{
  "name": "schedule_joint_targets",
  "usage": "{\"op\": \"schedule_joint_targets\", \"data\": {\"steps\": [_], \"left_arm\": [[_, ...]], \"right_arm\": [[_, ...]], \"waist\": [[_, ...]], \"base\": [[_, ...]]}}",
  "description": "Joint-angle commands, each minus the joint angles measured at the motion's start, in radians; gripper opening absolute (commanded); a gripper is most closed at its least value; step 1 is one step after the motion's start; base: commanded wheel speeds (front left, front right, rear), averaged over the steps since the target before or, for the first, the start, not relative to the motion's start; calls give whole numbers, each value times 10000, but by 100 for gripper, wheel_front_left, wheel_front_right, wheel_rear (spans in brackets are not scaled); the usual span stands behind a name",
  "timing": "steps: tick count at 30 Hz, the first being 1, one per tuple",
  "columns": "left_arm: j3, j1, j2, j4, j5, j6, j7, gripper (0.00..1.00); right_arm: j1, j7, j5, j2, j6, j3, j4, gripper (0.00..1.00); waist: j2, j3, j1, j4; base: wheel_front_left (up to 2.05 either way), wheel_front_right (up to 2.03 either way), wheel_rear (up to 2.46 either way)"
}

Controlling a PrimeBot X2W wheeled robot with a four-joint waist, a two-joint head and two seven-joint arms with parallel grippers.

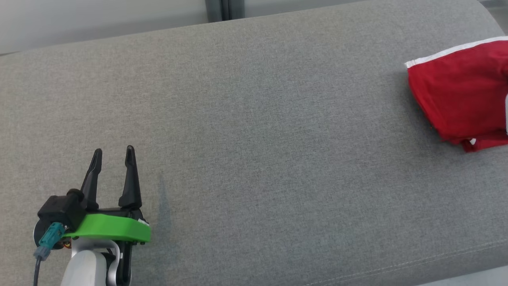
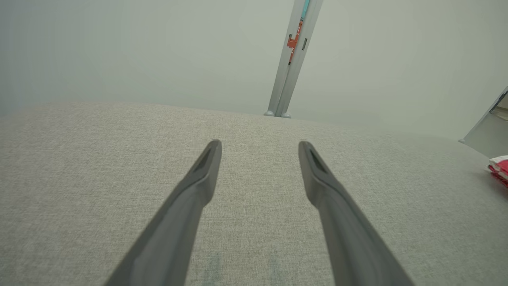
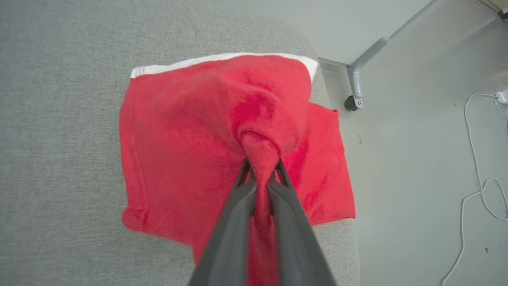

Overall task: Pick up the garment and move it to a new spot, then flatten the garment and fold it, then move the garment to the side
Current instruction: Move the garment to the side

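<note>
While the right gripper (image 3: 262, 163) pinches a raised fold of the red garment (image 3: 178, 139) between its closed fingers, the cloth (white-trimmed along one edge) lies at the right end of the grey cushion (image 1: 254, 139); the left gripper (image 1: 114, 150) stands wide and empty, well apart.

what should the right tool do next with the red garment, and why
Probably lift straight up: the right tool is shut on a pinched fold of the red garment, while the rest lies on the grey cushion near its edge.
</note>
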Motion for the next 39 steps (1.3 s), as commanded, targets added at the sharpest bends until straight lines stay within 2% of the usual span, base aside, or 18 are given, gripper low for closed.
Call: {"op": "schedule_joint_targets", "data": {"steps": [1,7,17,22,23,24,25,26,33,37,38,39], "left_arm": [[0,-181,159,6,45,-27,-21,100],[-92,-414,436,-67,57,-28,-21,100],[-250,-815,750,-343,56,-28,-20,100],[-259,-838,818,-494,38,-28,-20,100],[-273,-836,818,-503,48,-28,-20,100],[-279,-839,818,-502,65,-28,-21,100],[-290,-851,803,-500,73,-28,-21,100],[-297,-858,794,-485,82,-28,-21,100],[-362,-726,755,-330,116,-28,-21,100],[-363,-531,727,-263,119,-28,-21,100],[-352,-487,689,-236,95,-28,-21,100],[-275,-292,582,-115,-14,-13,-20,100]], "right_arm": [[145,-176,-198,-153,-20,-125,58,0],[298,-797,-990,-561,-20,-568,395,0],[431,-1732,-2816,-1697,-22,-1408,715,0],[725,-2048,-3493,-1457,-22,-2504,1005,0],[825,-2012,-3577,-1350,-22,-2731,1073,4],[922,-1979,-3721,-1201,-22,-3022,1148,42],[994,-1968,-3824,-1087,-22,-3342,1207,50],[1102,-1860,-4005,-930,-22,-3740,1317,100],[1710,-1409,-5427,308,-22,-6438,1194,100],[2012,-1975,-5824,1317,-22,-7517,285,100],[2151,-2202,-5831,1616,-20,-7644,-3,100],[2678,-3173,-5365,2779,-20,-7694,-1153,100]], "waist": [[0,304,0,-89],[0,844,0,80],[0,1761,0,675],[0,1967,0,824],[0,1978,0,838],[0,1994,0,856],[0,2001,0,873],[0,1994,0,887],[0,1622,0,895],[0,1161,0,887],[0,1015,0,890],[0,491,0,874]], "base": [[0,0,0],[0,0,0],[0,0,0],[0,0,0],[0,0,0],[0,0,0],[0,0,0],[0,0,0],[0,0,0],[0,0,0],[0,0,0],[0,0,0]]}}
